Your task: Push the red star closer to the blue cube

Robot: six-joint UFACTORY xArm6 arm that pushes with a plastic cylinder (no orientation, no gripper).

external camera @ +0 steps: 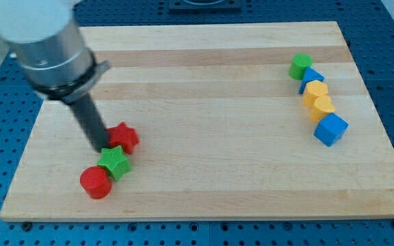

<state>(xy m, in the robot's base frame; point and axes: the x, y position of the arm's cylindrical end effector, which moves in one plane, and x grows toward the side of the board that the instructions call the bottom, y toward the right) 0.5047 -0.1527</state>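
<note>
On the pale wooden bench (204, 171), toward the view's left, a red cylinder block (95, 182) sits lowest, with a green star block (115, 162) touching it up and to the right. My tip (105, 148), the tool here, is a bare rod with nothing to clench or release; it stands at the green star's upper edge, against the left side of the red star block (124, 137). Well apart, at the view's right, a column runs downward: a green block (300, 66), a small blue block (312, 76), an orange-yellow block (314, 90), a second orange-yellow block (322, 106), and the blue cube (330, 129) at its foot.
</note>
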